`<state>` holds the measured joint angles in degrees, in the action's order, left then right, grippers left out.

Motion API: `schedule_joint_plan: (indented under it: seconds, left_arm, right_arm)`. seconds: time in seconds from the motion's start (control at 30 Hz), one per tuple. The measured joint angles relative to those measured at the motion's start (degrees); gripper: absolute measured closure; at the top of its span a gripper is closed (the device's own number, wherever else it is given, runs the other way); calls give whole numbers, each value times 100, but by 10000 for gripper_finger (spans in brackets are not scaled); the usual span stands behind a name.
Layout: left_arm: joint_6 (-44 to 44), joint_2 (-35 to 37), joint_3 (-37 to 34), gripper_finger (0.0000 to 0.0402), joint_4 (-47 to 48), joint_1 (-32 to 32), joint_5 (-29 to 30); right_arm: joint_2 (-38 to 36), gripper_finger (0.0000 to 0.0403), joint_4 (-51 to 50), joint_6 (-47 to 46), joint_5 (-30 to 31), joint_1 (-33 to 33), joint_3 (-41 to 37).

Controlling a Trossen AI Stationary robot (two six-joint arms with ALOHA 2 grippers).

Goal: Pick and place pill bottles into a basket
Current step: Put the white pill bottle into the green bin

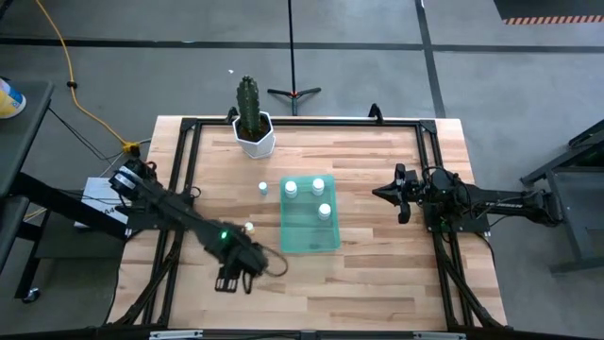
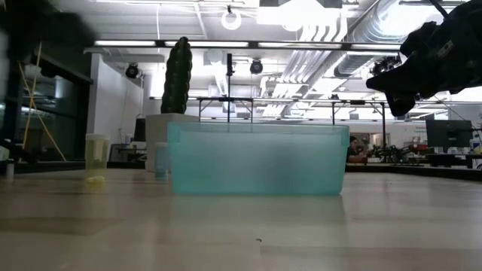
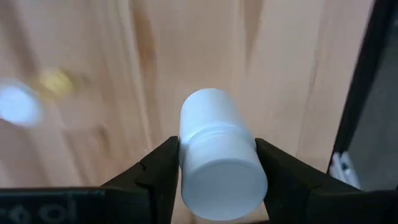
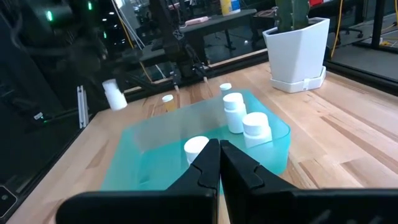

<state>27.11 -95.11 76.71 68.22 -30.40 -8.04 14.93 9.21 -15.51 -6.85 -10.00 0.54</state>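
Observation:
My left gripper (image 1: 229,281) is over the table's near left part and is shut on a white pill bottle (image 3: 217,155), which also shows in the right wrist view (image 4: 114,93). The green tray (image 1: 310,219) lies mid-table with three white bottles standing in it (image 1: 291,189) (image 1: 318,185) (image 1: 325,210). One white bottle (image 1: 263,189) and a yellowish bottle (image 1: 249,228) stand on the table left of the tray. My right gripper (image 1: 379,194) is shut and empty, raised to the right of the tray. My left gripper pinches the bottle between its two fingers, at the sides of its cap and neck (image 3: 186,158). The fingers (image 3: 158,171) come from above and point down. The bottle's cap faces up toward the wrist, and the bottle is lifted clear of the table.
A white hexagonal pot with a cactus (image 1: 255,132) stands at the far edge, left of centre. A black frame (image 1: 184,161) runs round the table. Bare wood lies between the tray and my right arm and along the near edge.

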Motion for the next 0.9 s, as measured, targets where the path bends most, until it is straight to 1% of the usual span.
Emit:
schedule_joint_plan:
  seconds: [0.23,0.33,0.5,0.63,0.8,0.9]
  left_arm:
    - [-1058,0,908,182,124,1058,547]
    - [-1473,0,1069,182,-6,1554,674]
    - [-2050,0,1110,182,-557,2242,702]
    - [-2491,-99,1119,182,-953,2570,739]
    - [-2840,-454,1116,181,-925,2796,732]
    - [-2886,-658,1112,181,-941,2887,717]
  right_arm:
    - [0,402,0,2,0,1,0]
    - [-1,402,0,-2,0,1,0]
    - [-1,401,-2,-4,0,0,0]
    - [-1,402,-2,-7,0,0,0]
    - [3,402,-51,-7,0,1,0]
    - [3,401,-94,-8,0,1,0]
